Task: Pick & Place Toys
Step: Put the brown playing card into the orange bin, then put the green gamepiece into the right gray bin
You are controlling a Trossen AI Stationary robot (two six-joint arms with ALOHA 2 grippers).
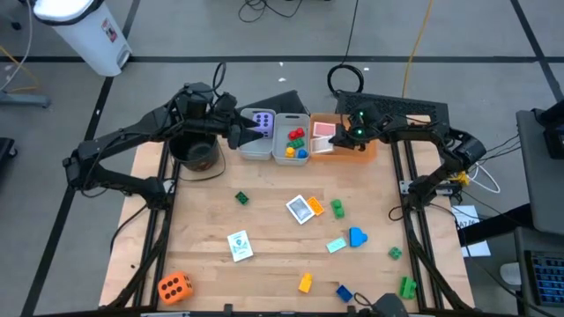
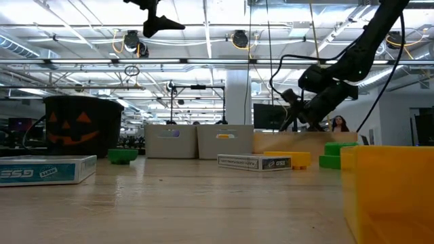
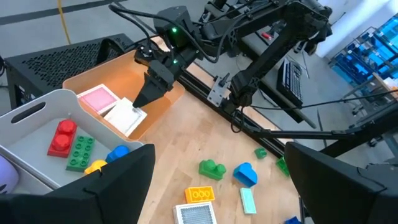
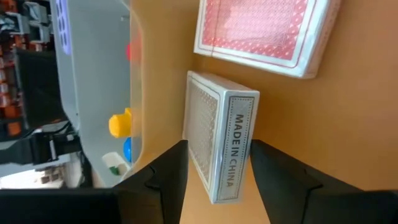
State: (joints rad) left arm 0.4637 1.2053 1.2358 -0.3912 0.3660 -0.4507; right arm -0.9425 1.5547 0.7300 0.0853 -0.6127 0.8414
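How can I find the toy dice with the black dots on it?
Start at the wooden table and go to its near corner on the left arm's side, away from the grey bins. There sits the orange dice by itself. It is chunkier than the little bricks, and the only orange cube with dark dots lying out on the table.

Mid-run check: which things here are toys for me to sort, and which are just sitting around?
Job:
orange die
purple die
loose bricks, e.g. yellow brick
card packs, e.g. grey pack between the right claw's fingers, red pack

Lying about:
pumpkin bucket
grey bins
orange tray
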